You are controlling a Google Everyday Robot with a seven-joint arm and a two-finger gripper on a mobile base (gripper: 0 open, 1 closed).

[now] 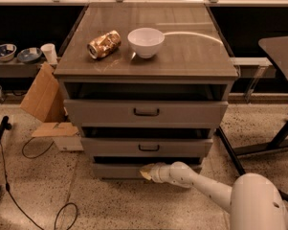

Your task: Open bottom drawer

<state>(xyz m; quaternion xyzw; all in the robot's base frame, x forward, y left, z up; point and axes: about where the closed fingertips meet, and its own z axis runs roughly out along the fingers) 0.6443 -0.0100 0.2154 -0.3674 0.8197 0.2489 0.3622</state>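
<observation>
Short grey bottom drawer (pixel 116 170), dark gap above it; tool (pixel 146 172) at its front centre, white arm (pixel 201 186) extends from 4 o'clock; tool's grip cannot tell.

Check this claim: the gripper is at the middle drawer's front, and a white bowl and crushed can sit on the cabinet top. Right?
Wrong drawer: the camera view shows the gripper at the front of the bottom drawer. The white bowl and crushed can do sit on the cabinet top.
</observation>
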